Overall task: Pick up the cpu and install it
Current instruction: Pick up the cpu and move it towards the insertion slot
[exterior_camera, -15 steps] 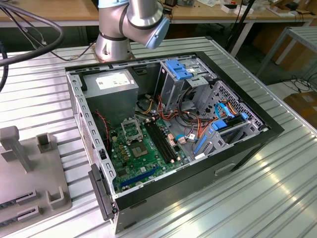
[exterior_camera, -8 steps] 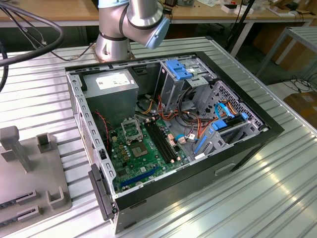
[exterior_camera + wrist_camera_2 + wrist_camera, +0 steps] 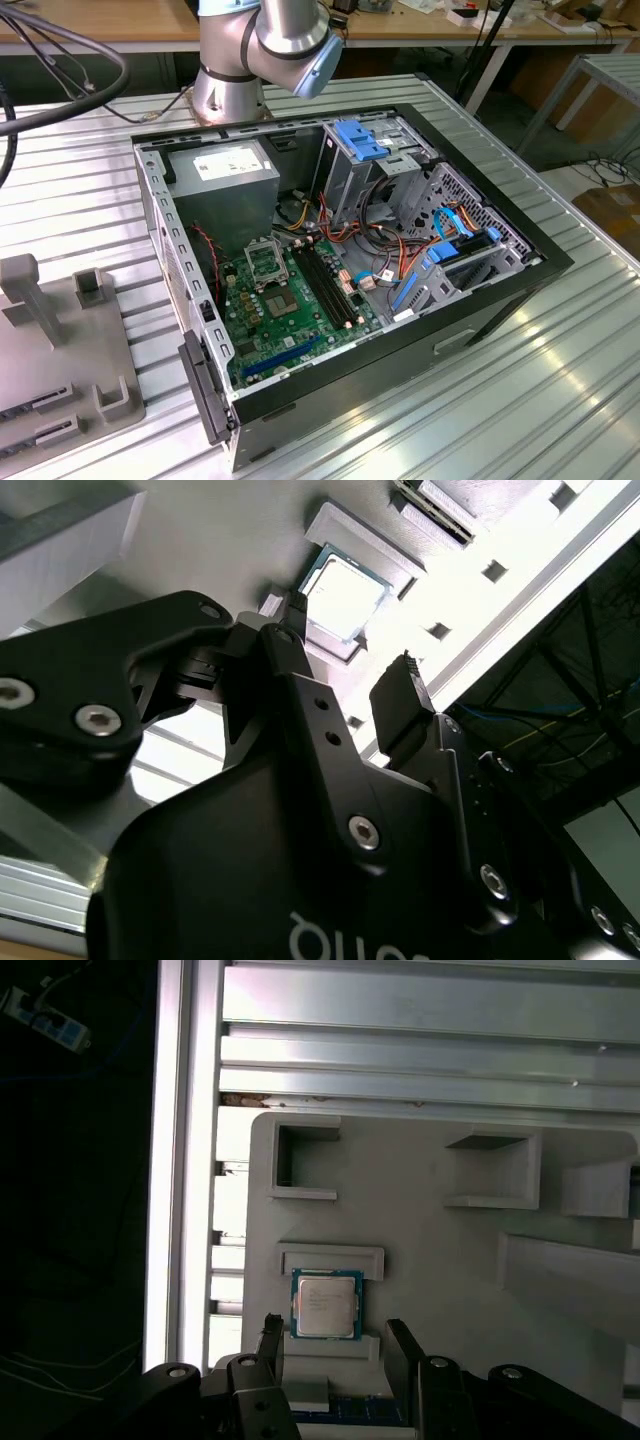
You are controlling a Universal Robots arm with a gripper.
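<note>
Tool (image 3: 332, 1322) is standing spread, one finger (image 3: 272, 1340) on each side of the cpu (image 3: 326, 1303). In the first wrist view a gap is showing between each finger and the chip's edges, so the tool is not pinching anything. How high the fingertips are sitting above the chip: cannot tell.

The second wrist view is showing the same: tool (image 3: 350, 645) spread, black finger (image 3: 405, 700) off to one side, cpu (image 3: 345, 595) just beyond the tips.

The cpu is lying flat, silver-grey metal top up, in a shallow seat of the grey fixture plate (image 3: 420, 1240), between two raised lips. Other walled pockets (image 3: 305, 1160) are sitting on the same plate, apart from the chip. The plate is resting on the ribbed metal tabletop (image 3: 400, 1040), near its bright edge rail.

In the exterior view the fixture plate (image 3: 50, 340) is lying on the tabletop (image 3: 520, 400), to the exterior view's left of the open computer case (image 3: 500, 290). The case is lying on its side with the motherboard (image 3: 290, 320) facing up. The square black-and-metal socket (image 3: 262, 262) is sitting on the board, just beside the grey power-supply box (image 3: 225, 172). Blue drive brackets (image 3: 358, 140) are sitting toward the case's far side. The arm base (image 3: 225, 90) is standing on the tabletop behind the case.
</note>
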